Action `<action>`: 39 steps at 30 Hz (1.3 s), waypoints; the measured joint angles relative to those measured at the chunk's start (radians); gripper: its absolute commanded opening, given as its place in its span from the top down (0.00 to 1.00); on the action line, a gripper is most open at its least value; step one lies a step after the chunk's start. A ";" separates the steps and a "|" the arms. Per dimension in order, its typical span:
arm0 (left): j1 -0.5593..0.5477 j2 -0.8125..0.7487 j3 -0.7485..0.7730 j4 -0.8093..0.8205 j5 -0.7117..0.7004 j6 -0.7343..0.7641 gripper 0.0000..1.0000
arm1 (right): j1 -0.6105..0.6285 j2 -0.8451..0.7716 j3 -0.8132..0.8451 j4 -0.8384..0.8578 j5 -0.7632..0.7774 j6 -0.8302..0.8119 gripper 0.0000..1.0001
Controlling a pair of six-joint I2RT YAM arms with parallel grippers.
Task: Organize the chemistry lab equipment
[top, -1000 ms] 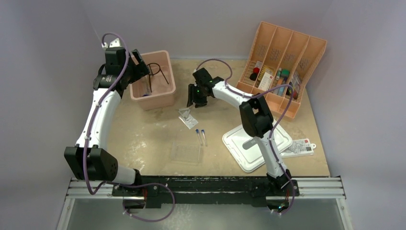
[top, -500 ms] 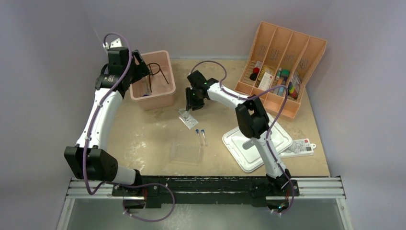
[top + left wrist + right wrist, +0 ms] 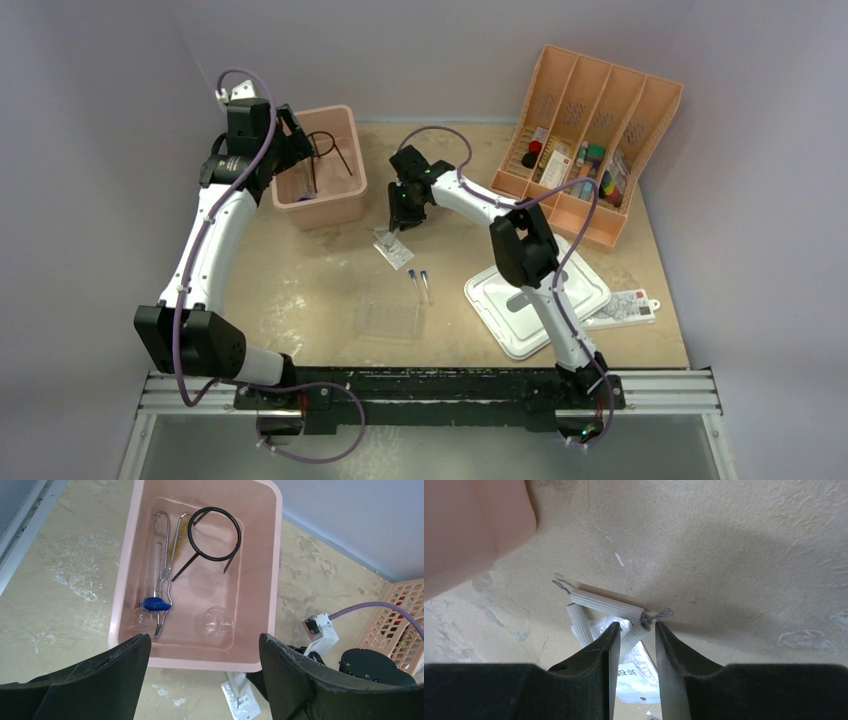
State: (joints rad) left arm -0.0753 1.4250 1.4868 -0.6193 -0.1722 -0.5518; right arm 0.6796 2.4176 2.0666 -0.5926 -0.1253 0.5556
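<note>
Your right pincer [image 3: 636,630] is down at the counter [image 3: 300,270], and its jaws have only a narrow gap between them. They sit astride one leg of the wire triangle [image 3: 606,606]. You cannot tell whether the pads are actually biting on that leg. The triangle lies flat, partly on a small clear packet [image 3: 636,675], just beside the near right corner of the pink bin [image 3: 322,210].

In the right wrist view, the bin's wall crowds your upper left, while bare counter lies beyond the triangle and to its right. The triangle's far side runs left to right and dips a little to the right, with twisted wire ends poking out at both of its corners. The straddled leg slants from the right corner back toward you and to the left.

Your left pincer [image 3: 202,642] hangs spread wide above the bin's left side, pinching nothing. Inside the bin, the steel scissor-handled forceps [image 3: 162,580] lie with their long axis along the bin's long side. The blue-based glass piece [image 3: 150,605] is against them. The black wire ring on a stem [image 3: 216,534] lies at the far end, its stem slanting toward the forceps.

The blue-capped thin tubes [image 3: 420,283] lie side by side mid-counter with their caps at the far end. They are between the packet and the clear plastic tray [image 3: 388,318].
</note>
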 measured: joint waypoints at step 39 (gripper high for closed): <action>-0.006 0.000 0.000 0.000 0.000 0.008 0.22 | -0.107 -0.132 -0.186 -0.072 0.153 -0.226 0.63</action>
State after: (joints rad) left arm -0.0811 1.4246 1.4868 -0.6189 -0.1719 -0.5438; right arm 0.5728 2.2860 1.8805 -0.6647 0.0277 0.3298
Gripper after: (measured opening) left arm 0.785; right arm 0.368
